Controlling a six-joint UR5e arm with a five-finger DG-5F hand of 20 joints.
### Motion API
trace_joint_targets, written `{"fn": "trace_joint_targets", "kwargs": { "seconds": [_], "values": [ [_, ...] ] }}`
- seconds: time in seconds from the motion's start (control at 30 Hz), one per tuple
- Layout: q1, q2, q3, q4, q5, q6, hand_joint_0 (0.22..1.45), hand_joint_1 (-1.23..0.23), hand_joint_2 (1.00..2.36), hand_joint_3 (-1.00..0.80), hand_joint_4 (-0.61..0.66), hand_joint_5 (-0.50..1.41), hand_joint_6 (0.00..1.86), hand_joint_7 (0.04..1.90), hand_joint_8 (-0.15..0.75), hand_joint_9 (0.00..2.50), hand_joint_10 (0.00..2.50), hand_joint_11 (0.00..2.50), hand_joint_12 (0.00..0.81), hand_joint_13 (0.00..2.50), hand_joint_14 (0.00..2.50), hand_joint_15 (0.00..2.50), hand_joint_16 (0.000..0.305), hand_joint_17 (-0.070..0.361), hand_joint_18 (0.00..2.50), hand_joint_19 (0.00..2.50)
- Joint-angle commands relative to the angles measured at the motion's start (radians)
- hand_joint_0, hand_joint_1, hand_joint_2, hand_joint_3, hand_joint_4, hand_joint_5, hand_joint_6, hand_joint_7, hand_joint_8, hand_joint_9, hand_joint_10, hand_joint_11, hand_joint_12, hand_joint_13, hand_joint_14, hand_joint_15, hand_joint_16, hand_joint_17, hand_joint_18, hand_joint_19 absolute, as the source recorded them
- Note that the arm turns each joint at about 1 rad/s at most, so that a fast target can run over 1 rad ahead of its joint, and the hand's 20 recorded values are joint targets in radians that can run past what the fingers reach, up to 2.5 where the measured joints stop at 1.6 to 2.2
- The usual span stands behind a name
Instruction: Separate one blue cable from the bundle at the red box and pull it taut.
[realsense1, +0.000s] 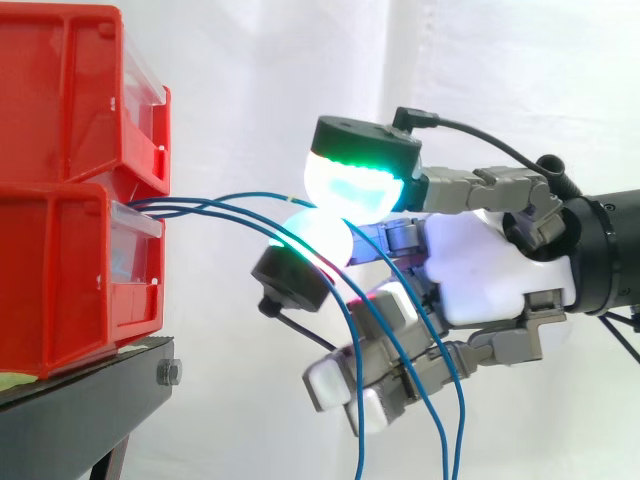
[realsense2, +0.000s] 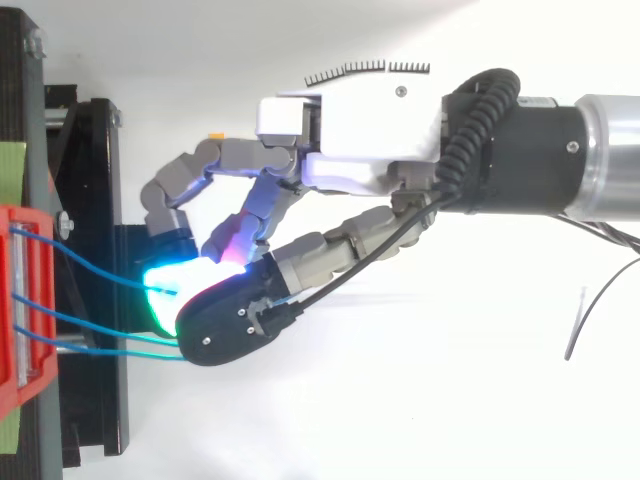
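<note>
level side, overhead top, both near the hand (realsense1: 480, 270)

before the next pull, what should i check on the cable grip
1. One cable isolated: ok. The hand pinches a single blue cable between two glowing pads.
2. Other cables out of the pinch: ok, they hang below it.
3. Those cables free of the lower fingers: cannot tell; they cross in front of them.
4. Pinched cable taut: not ok, it bows slightly on its way from the red box.
5. Box seated on the black stand: ok.
</note>
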Motion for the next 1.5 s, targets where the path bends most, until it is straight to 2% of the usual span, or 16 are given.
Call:
{"fn": "trace_joint_targets", "kwargs": {
  "seconds": [0.0, 0.17, 0.2, 0.3, 0.6, 0.67, 0.8, 0.87, 0.93, 0.97, 1.03, 1.17, 1.47],
  "values": [
    [-0.001, 0.016, 0.001, -0.064, -0.008, -0.040, 0.62, -0.78, 1.03, 0.14, -0.31, -0.14, 0.87, 1.24, 0.329, 1.09, 0.02, 0.76, 0.284, 0.77, 0.02, 0.48, 0.032, 0.073, 0.65, 0.55],
    [-0.008, 0.061, -0.001, -0.113, -0.009, -0.084, 0.62, -0.78, 1.03, 0.14, -0.31, -0.14, 0.87, 1.23, 0.323, 1.05, 0.02, 0.74, 0.287, 0.76, 0.02, 0.48, 0.032, 0.072, 0.65, 0.56],
    [-0.009, 0.073, -0.003, -0.150, -0.008, -0.098, 0.62, -0.78, 1.03, 0.14, -0.31, -0.13, 0.87, 1.24, 0.318, 1.01, 0.02, 0.72, 0.288, 0.76, 0.02, 0.48, 0.032, 0.073, 0.65, 0.55],
    [-0.011, 0.099, -0.004, -0.207, -0.006, -0.110, 0.62, -0.78, 1.03, 0.14, -0.31, -0.13, 0.87, 1.23, 0.319, 0.98, 0.02, 0.70, 0.289, 0.76, 0.02, 0.48, 0.033, 0.074, 0.64, 0.54],
    [-0.011, 0.105, -0.007, -0.273, -0.003, -0.106, 0.62, -0.78, 1.03, 0.13, -0.29, -0.14, 0.86, 1.24, 0.326, 1.01, 0.02, 0.73, 0.287, 0.75, 0.02, 0.48, 0.033, 0.073, 0.63, 0.54],
    [-0.011, 0.105, -0.015, -0.277, -0.005, -0.084, 0.62, -0.78, 1.03, 0.13, -0.29, -0.14, 0.87, 1.23, 0.326, 1.02, 0.02, 0.76, 0.288, 0.75, 0.02, 0.48, 0.033, 0.074, 0.63, 0.54],
    [-0.004, 0.105, -0.041, -0.260, -0.006, -0.021, 0.62, -0.78, 1.03, 0.13, -0.29, -0.14, 0.87, 1.22, 0.327, 1.04, 0.02, 0.78, 0.289, 0.75, 0.02, 0.48, 0.033, 0.074, 0.63, 0.54],
    [-0.003, 0.104, -0.081, -0.216, -0.006, 0.058, 0.62, -0.78, 1.03, 0.13, -0.29, -0.14, 0.87, 1.23, 0.327, 1.04, 0.02, 0.78, 0.288, 0.74, 0.02, 0.48, 0.033, 0.074, 0.63, 0.54],
    [-0.001, 0.105, -0.099, -0.188, -0.005, 0.094, 0.62, -0.78, 1.03, 0.13, -0.29, -0.14, 0.87, 1.23, 0.325, 1.04, 0.02, 0.78, 0.287, 0.75, 0.02, 0.48, 0.033, 0.073, 0.63, 0.54],
    [-0.001, 0.104, -0.122, -0.153, -0.005, 0.127, 0.62, -0.78, 1.03, 0.13, -0.29, -0.14, 0.87, 1.23, 0.325, 1.04, 0.02, 0.78, 0.287, 0.74, 0.02, 0.48, 0.033, 0.073, 0.63, 0.54],
    [0.002, 0.104, -0.153, -0.099, -0.005, 0.150, 0.62, -0.78, 1.03, 0.13, -0.29, -0.14, 0.87, 1.23, 0.326, 1.04, 0.02, 0.77, 0.287, 0.74, 0.02, 0.48, 0.033, 0.073, 0.63, 0.54],
    [0.009, 0.104, -0.197, -0.018, -0.003, 0.150, 0.62, -0.78, 1.03, 0.13, -0.29, -0.14, 0.87, 1.22, 0.325, 1.04, 0.02, 0.78, 0.288, 0.75, 0.02, 0.48, 0.033, 0.074, 0.63, 0.54],
    [0.019, 0.104, -0.239, 0.013, -0.005, 0.150, 0.62, -0.78, 1.03, 0.13, -0.29, -0.14, 0.87, 1.23, 0.327, 1.04, 0.02, 0.77, 0.287, 0.74, 0.02, 0.48, 0.033, 0.074, 0.62, 0.54]
  ]
}}
